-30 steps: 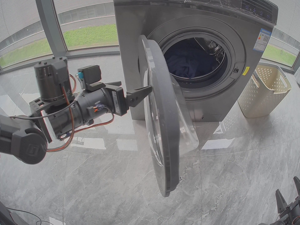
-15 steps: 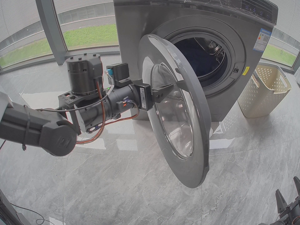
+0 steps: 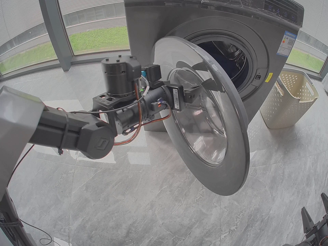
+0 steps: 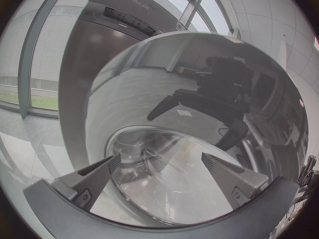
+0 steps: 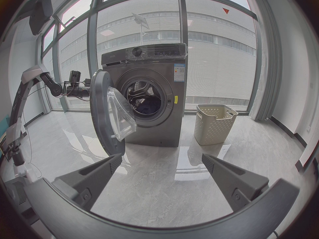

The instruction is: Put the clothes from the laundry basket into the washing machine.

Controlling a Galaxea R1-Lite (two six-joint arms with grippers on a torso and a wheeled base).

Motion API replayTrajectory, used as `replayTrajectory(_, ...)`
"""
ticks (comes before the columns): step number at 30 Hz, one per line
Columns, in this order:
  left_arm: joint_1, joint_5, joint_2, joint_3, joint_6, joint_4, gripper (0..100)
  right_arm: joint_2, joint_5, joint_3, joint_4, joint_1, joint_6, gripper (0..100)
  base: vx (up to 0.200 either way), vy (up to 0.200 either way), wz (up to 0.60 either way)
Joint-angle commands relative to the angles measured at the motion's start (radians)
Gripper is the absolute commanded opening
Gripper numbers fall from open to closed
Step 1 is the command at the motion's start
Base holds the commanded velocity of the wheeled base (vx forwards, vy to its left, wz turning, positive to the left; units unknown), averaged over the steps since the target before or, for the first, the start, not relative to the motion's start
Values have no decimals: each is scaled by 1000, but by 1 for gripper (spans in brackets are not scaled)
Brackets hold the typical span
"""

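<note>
Two labels [image 3: 286, 43] on washing machine [image 3: 153, 21], left gripper [image 4: 158, 159] at door [image 3: 222, 175]

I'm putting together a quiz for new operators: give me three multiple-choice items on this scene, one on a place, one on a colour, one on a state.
1. Where is the laundry basket?
A. On the floor, at the robot's right of the washing machine
B. On top of the machine
C. Under the left arm

2. What colour is the laundry basket?
A. Blue
B. Cream
C. Red

3. How is the left claw?
A. Shut on a garment
B. Shut on the basket's rim
C. Open, at the outer face of the machine's door

Answers:
1 A: the head view shows it standing on the floor past the machine's right side.
2 B: its perforated walls are cream.
3 C: the left wrist view shows both fingers apart, with the door's face right in front of them.
</note>
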Motion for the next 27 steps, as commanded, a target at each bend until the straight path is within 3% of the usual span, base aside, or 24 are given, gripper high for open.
replayTrajectory(1,-16,15,67,-68,-6,-4,100,-12,0,18,0,0,-1,100,0,0,0)
replayTrajectory(7,-14,37,89,-160,-26,6,100,-12,0,18,0,0,-1,100,0,0,0)
replayTrajectory(17,-19,34,10,9,-20,-16,100,-12,0,18,0,0,-1,100,0,0,0)
replayTrajectory(27,-28,35,23,-146,-26,1,100,-12,0,18,0,0,-1,100,0,0,0)
